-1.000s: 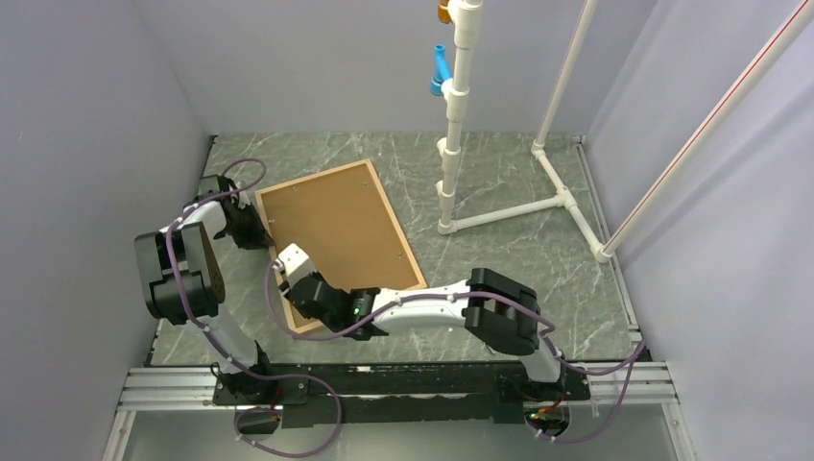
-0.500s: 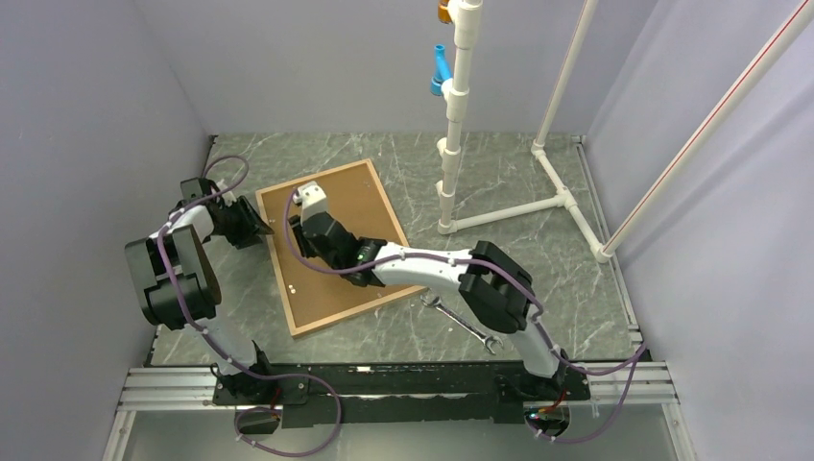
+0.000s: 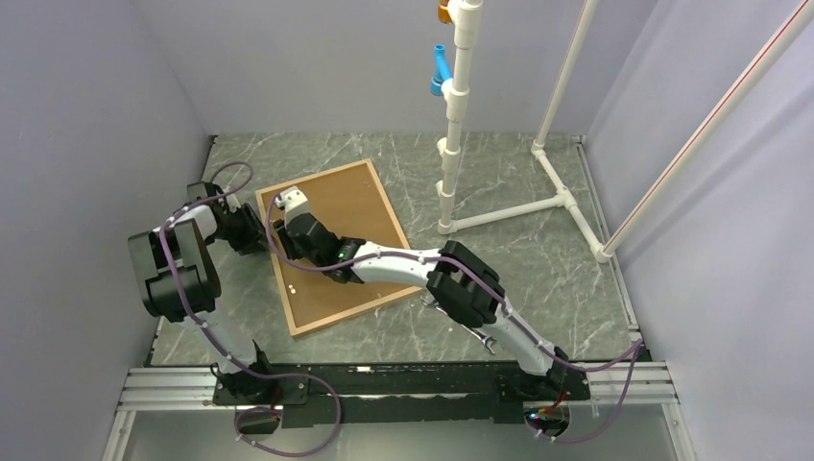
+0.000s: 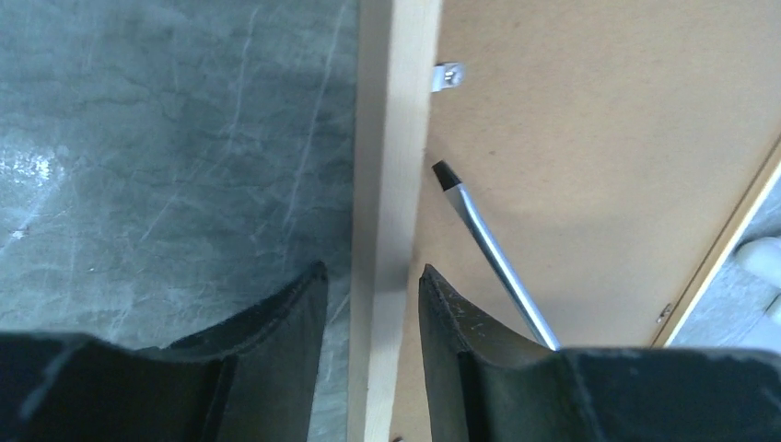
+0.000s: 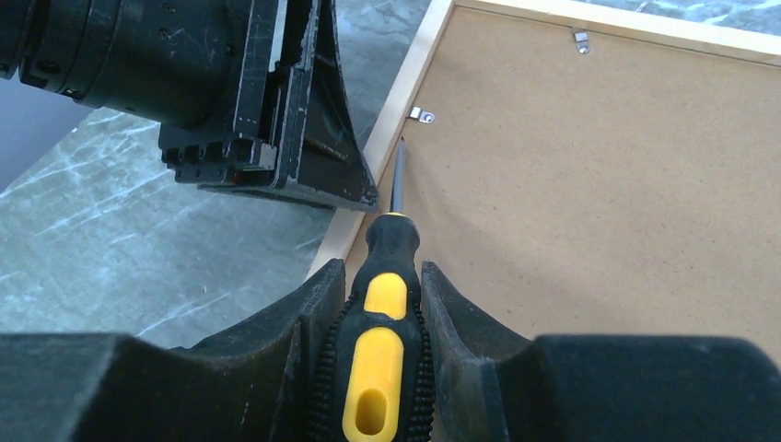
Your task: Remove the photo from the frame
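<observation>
Gripping screwdriver (image 5: 383, 364) w/ R end effector (image 5: 379, 272); L end effector (image 4: 370, 273) narrow, astride frame (image 4: 391, 138) edge; backing board (image 4: 589, 120) in frame.

White pipe stand (image 3: 449, 182) near frame (image 3: 312, 177)

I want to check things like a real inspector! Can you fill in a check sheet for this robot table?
Surface: green marbled table, flat.
Job's things: frame lies face down, brown backing board showing; photo not visible.
Clutter: wrench partly under the right arm.
Tools: left tool straddles the frame's strip, grip unclear; right tool shut on a screwdriver, tip near a metal clip.
Cables: purple cables looped along both arms.
Surroundings: white pipe stand, grey walls.
</observation>
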Controlling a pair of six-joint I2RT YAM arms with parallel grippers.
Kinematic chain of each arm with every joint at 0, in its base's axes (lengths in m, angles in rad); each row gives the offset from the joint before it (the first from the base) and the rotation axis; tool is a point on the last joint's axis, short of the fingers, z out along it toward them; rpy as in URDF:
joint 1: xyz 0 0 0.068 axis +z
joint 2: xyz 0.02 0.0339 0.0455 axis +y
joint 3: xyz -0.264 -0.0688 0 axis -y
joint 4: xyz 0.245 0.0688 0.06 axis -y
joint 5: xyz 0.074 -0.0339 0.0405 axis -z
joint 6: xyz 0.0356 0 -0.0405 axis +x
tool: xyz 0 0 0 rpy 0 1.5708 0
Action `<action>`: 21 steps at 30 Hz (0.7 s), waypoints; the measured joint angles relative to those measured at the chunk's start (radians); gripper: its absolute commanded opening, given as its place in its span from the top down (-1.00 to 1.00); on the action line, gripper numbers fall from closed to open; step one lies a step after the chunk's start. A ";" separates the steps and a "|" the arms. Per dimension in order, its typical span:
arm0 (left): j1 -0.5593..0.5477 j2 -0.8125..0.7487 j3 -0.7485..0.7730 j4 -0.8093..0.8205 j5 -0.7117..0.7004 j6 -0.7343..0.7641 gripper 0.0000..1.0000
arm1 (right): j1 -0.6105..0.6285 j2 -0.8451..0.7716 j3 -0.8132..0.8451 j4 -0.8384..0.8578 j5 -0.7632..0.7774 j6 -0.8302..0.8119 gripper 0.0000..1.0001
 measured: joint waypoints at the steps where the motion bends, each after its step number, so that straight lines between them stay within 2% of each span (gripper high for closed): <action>1: -0.002 0.010 0.000 -0.006 -0.009 0.003 0.12 | 0.000 0.013 0.012 -0.006 -0.003 -0.001 1.00; 4: -0.005 0.020 0.011 -0.022 -0.017 0.005 0.20 | -0.001 0.030 0.030 -0.013 -0.007 -0.003 1.00; 8: -0.010 0.029 0.022 -0.030 -0.029 0.009 0.52 | -0.001 0.044 0.039 -0.016 -0.008 -0.008 1.00; 12: -0.019 0.031 0.036 -0.043 -0.030 0.016 0.72 | -0.001 0.060 0.053 -0.016 -0.009 -0.010 1.00; 16: -0.020 0.031 0.040 -0.049 -0.030 0.023 0.86 | -0.001 0.089 0.091 -0.021 -0.001 -0.010 1.00; 21: -0.020 0.036 0.047 -0.056 -0.030 0.026 0.93 | -0.002 0.136 0.163 -0.035 0.035 -0.016 1.00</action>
